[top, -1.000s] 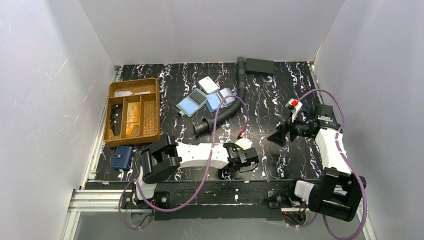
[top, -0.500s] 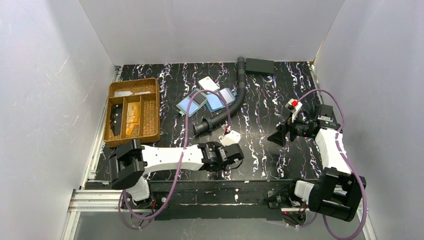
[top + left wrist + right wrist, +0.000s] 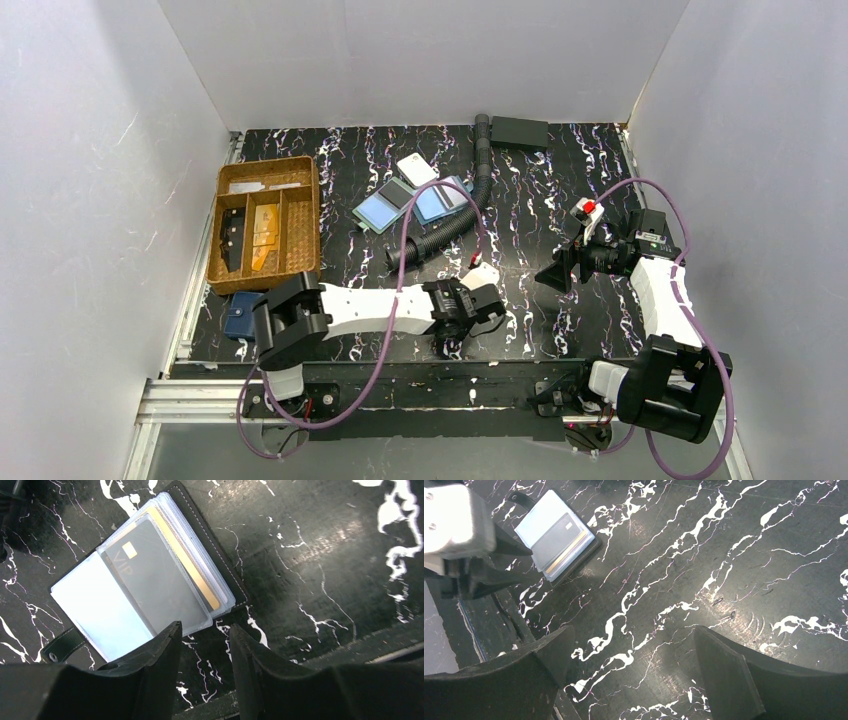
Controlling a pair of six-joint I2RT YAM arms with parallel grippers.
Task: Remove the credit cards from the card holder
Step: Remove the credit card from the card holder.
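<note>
The black card holder point(image 3: 227, 575) lies open on the marbled table. Its clear sleeves hold the credit cards: a pale blue one point(image 3: 95, 610), an orange-tan one showing only its edge point(image 3: 197, 577), and a dark grey card point(image 3: 155, 580) on top. My left gripper point(image 3: 205, 627) hovers at the holder's near edge, its jaws partly open with only table between them. From the top view the left gripper point(image 3: 450, 338) covers most of the holder. The right wrist view shows the holder point(image 3: 556, 537) at upper left. My right gripper point(image 3: 634, 630) stands wide open over bare table, far from it.
A wicker tray point(image 3: 300, 215) with compartments sits at the left, with a navy pouch point(image 3: 243, 315) in front of it. A corrugated black hose point(image 3: 450, 225), two overlapping blue-and-dark rectangles point(image 3: 400, 205) and a white tag point(image 3: 416, 168) lie mid-table. A black box point(image 3: 520, 130) is at the back.
My left gripper has gone from shut to partly open. The left arm swung left, then a little back right, along the near edge. The right arm has not moved.
</note>
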